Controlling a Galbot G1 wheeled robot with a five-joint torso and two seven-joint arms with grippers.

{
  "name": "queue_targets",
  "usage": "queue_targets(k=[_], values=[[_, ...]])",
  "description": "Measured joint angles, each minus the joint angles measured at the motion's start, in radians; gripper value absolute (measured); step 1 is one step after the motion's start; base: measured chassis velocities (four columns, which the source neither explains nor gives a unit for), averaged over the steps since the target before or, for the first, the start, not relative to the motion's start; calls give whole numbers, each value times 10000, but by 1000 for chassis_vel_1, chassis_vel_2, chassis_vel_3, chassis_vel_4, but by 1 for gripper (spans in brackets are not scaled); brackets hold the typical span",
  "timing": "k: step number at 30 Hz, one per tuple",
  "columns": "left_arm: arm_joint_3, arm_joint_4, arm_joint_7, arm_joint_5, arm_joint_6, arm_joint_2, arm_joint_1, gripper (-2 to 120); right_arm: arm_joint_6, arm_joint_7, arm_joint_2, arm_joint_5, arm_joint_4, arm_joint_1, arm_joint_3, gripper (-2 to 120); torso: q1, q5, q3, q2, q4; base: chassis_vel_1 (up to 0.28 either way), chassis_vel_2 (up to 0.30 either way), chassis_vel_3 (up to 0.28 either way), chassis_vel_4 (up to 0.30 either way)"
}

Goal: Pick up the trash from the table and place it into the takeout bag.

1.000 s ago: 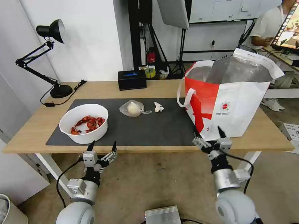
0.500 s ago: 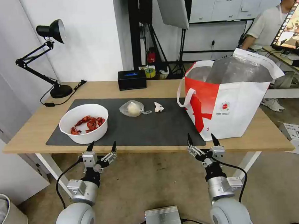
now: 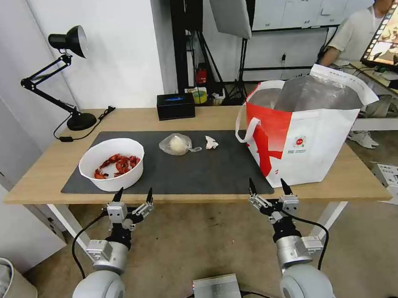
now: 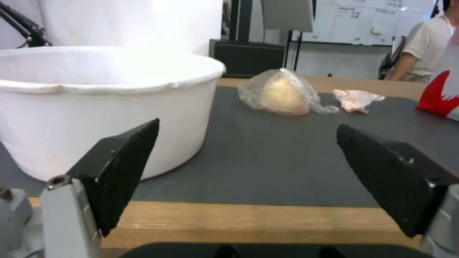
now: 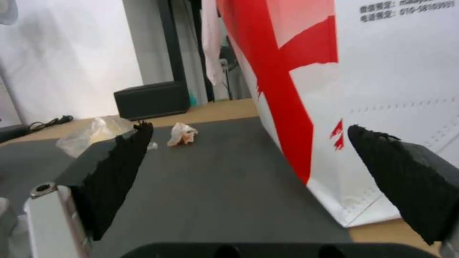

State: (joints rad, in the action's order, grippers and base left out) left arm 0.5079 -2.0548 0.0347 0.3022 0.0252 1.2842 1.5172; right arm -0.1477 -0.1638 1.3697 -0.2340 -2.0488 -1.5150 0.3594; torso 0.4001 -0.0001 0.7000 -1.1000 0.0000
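Note:
On the table a dark grey mat carries the trash: a white bowl of red shells at the left, a small clear bag with a white lump in the middle, and a crumpled napkin beside it. The takeout bag stands open at the right end. Both grippers hang open and empty just in front of the table's near edge: the left gripper before the bowl, the right gripper before the bag's near corner. The clear bag and napkin lie beyond the left fingers.
A black tissue box sits at the table's back edge and a black desk lamp at the back left corner. A grey metal box lies on the floor between the arms. A bin stands at lower left.
The right gripper has drawn back and to the left, from the takeout bag's front face to just before the table edge. The left gripper has barely shifted.

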Motion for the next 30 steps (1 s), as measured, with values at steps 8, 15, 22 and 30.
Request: queue_targets(k=[8, 15, 22, 30], values=[[19, -5, -9, 1, 33, 20, 72, 100, -8, 148, -18, -27, 38, 99, -302, 100, -1, 0, 0, 0, -1, 0, 0, 0, 0], [45, -43, -27, 1, 88, 54, 205, 100, -4, 235, -329, -177, 403, 901, -864, 100, 0, 0, 0, 0, 0, 0, 0, 0, 0], [142, -45, -42, 6, 159, 129, 268, 100, 124, 243, -366, -456, 1200, 2021, -1449, 100, 0, 1, 0, 0, 1, 0, 0, 0, 0], [209, 45, -48, 24, 183, 193, 312, 100, 456, 197, -395, -965, 2117, 3204, -1890, 100, 0, 1, 1, 0, 0, 0, 0, 0, 0]])
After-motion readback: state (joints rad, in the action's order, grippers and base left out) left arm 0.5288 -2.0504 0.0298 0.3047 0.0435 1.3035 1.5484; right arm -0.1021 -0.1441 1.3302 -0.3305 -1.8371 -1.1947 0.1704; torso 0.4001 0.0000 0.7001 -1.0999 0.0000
